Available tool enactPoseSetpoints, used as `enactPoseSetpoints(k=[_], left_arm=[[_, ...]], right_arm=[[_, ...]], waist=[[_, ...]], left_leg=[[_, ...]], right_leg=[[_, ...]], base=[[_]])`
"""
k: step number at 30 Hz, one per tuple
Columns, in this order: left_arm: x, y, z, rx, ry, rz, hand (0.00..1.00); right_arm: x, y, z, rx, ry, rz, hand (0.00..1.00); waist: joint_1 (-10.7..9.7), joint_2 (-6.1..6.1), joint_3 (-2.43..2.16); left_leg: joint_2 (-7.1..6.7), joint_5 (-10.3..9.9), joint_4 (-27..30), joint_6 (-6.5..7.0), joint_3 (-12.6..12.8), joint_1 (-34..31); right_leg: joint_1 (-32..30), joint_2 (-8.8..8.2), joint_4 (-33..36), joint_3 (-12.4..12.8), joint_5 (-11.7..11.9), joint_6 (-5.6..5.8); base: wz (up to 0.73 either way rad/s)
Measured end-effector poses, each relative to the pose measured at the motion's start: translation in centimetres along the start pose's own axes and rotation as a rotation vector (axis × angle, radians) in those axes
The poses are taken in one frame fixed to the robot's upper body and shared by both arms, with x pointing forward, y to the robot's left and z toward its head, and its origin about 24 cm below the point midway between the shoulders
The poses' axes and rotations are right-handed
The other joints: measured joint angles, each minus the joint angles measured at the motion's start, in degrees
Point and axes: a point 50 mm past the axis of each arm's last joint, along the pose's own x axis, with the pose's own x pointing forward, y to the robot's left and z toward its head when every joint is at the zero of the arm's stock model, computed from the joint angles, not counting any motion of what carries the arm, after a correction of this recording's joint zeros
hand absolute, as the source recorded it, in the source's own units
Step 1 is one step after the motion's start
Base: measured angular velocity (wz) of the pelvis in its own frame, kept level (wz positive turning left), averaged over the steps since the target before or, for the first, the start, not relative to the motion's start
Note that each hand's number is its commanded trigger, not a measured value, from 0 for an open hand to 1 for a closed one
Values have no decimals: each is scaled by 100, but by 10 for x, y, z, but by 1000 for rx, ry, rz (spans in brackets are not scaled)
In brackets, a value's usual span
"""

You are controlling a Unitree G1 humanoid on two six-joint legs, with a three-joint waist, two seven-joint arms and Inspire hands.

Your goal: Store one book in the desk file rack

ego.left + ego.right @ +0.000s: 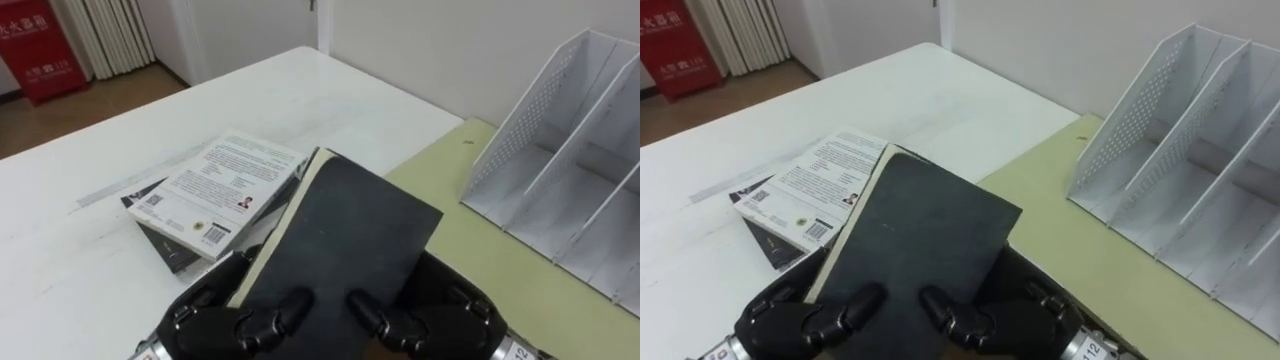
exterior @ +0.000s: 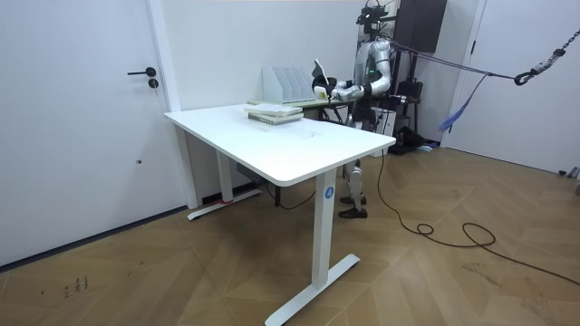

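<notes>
White table (image 1: 300, 90), red box (image 1: 35, 45), pale curtain (image 1: 110, 35)

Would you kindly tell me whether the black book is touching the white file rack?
Apart. The left eye view shows bare green tabletop between the file rack and the black book, gripped by the left hand, the right hand closing on it.

Left hand curled round black book (image 1: 915, 230), right hand closing on it; file rack (image 1: 1180, 150) apart, at right.
</notes>
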Motion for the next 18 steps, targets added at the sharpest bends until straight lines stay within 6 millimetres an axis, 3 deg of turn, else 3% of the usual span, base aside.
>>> enactPoseSetpoints(k=[9, 18], left_arm=[[-4, 3, -14, -98, 8, -17, 100], [-9, 7, -24, -157, 29, -8, 98]], right_arm=[[3, 3, -4, 16, 10, 10, 100], [4, 3, -8, 28, 39, 3, 100]], waist=[[2, 60, -47], [101, 74, -54]], left_leg=[[0, 4, 6, -2, 7, 36], [-1, 2, 2, -2, 4, 59]], right_leg=[[51, 2, 2, -1, 0, -1], [81, 4, -4, -4, 0, -1]], base=[[0], [0]])
